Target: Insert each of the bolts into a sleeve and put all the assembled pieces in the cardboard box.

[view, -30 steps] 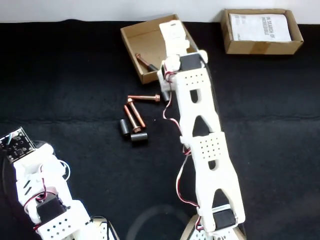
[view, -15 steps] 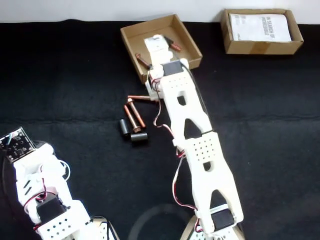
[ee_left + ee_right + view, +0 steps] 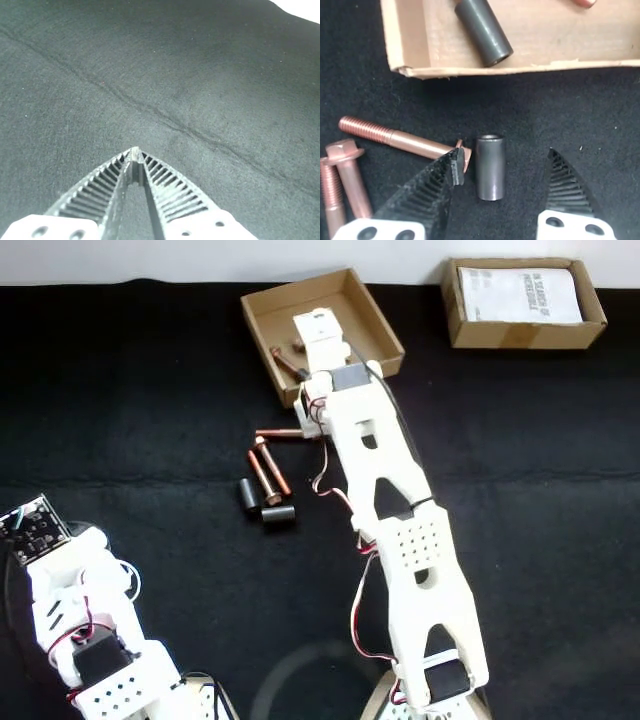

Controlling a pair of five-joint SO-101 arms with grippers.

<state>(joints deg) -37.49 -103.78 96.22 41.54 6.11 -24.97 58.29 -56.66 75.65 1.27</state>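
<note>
My right gripper (image 3: 505,158) is open just above the black mat, with a dark sleeve (image 3: 490,173) lying between its fingers, nearer one of them. A copper bolt (image 3: 402,142) lies beside that sleeve, its head against the finger (image 3: 451,168). Two more bolts (image 3: 268,472) and two dark sleeves (image 3: 262,504) lie together on the mat. The cardboard box (image 3: 372,312) holds a sleeve with a bolt (image 3: 286,361); in the right wrist view this sleeve (image 3: 483,31) lies just past the box wall (image 3: 520,66). My left gripper (image 3: 134,152) is shut over bare mat at the near left.
A second cardboard box (image 3: 590,302) with a printed sheet stands at the far right. The right arm (image 3: 400,530) stretches up the middle of the table. The left arm (image 3: 75,625) sits folded at the near left corner.
The right arm's wrist swung left from over the box's right side toward the box's near wall, above the bolt. The left arm has not moved.
</note>
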